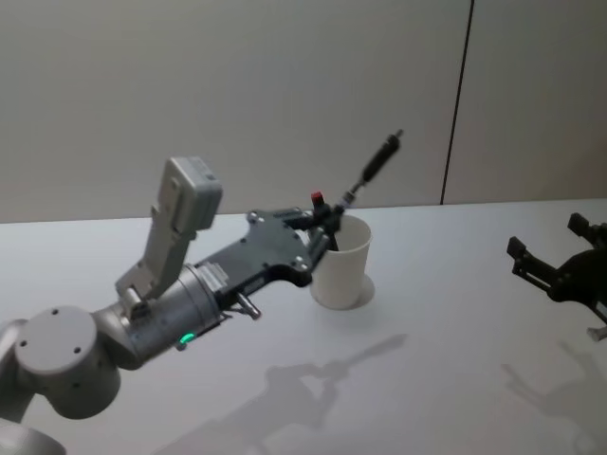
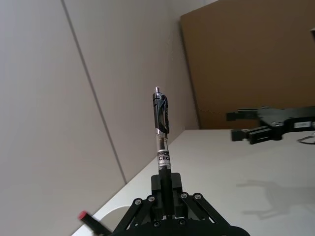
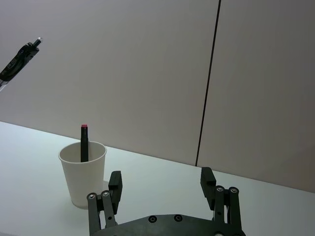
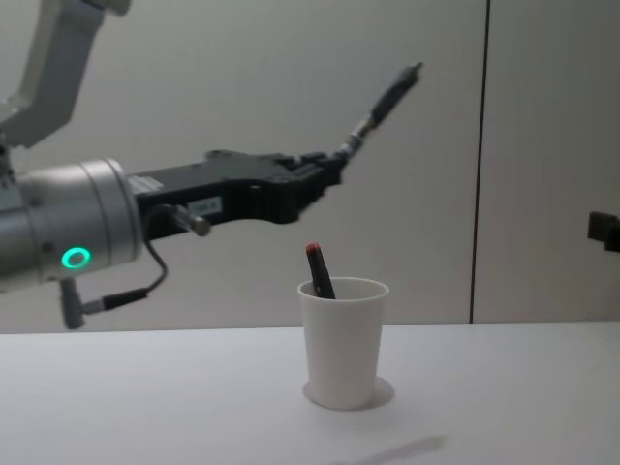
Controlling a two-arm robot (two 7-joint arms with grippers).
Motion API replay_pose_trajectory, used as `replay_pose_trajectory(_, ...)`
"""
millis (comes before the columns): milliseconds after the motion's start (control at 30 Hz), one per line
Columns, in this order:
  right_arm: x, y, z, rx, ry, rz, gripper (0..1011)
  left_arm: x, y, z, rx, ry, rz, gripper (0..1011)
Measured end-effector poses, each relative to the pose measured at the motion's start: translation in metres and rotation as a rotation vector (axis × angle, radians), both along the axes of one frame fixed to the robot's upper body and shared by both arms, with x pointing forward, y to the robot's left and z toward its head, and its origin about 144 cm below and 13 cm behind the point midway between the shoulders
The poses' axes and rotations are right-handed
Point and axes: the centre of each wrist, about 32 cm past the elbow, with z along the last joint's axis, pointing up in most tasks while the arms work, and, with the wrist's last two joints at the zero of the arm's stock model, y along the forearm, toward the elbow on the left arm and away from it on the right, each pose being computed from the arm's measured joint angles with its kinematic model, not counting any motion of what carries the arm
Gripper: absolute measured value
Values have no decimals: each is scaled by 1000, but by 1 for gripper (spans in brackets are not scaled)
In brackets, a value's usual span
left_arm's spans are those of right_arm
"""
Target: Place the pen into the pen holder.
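Left gripper (image 4: 334,167) and pen (image 4: 387,92) above the pen holder (image 4: 344,339), chest view. The gripper hung above the pen holder and a little to its left, its fingers (image 2: 166,184) closed firmly on the lower barrel of the pen. The pen was therefore in the air, not yet in the pen holder. It rose from the fingers at a slant, with the clip end highest and leaning out above the pen holder's right side. The writing end was hidden between the fingers, so how far it stood out below them could not be told.

The grasp near one end probably left most of the barrel free, so that the long part could enter the opening without the fingers meeting the rolled rim. At this slant the pen was not lined up with the opening. It would seemingly have to be tipped and brought down over the pen holder before release.

A dark marker with a red cap (image 4: 319,269) already stood inside the pen holder, leaning on the rim at its left side. The right half of the opening was thus the freer way in.

The pen holder stood upright on the white table (image 1: 427,379), light and tapered, so a push on the rim could likely tip it. The right gripper (image 3: 161,179) waited well apart to the pen holder's right, facing it, fingers spread wide and holding nothing
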Motion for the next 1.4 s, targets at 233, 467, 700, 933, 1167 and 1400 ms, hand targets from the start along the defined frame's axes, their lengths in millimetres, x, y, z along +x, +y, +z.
replay_pose_trajectory(233, 0, 0, 0, 0, 0, 0, 1002, 1, -10, -1, 13, -2, -56, 123)
replay_pose_trajectory(467, 0, 0, 0, 0, 0, 0, 1002, 1, -21, 0, 60, -21, -95, 123)
replay_pose_trajectory(700, 0, 0, 0, 0, 0, 0, 1001, -1, -32, 2, 112, -48, -98, 122)
replay_pose_trajectory(933, 0, 0, 0, 0, 0, 0, 1001, -6, -44, 3, 176, -84, -65, 122)
replay_pose_trajectory(1167, 0, 0, 0, 0, 0, 0, 1002, -12, -54, 4, 229, -122, -26, 123)
replay_pose_trajectory(1400, 0, 0, 0, 0, 0, 0, 1002, -16, -62, 5, 261, -145, 11, 123)
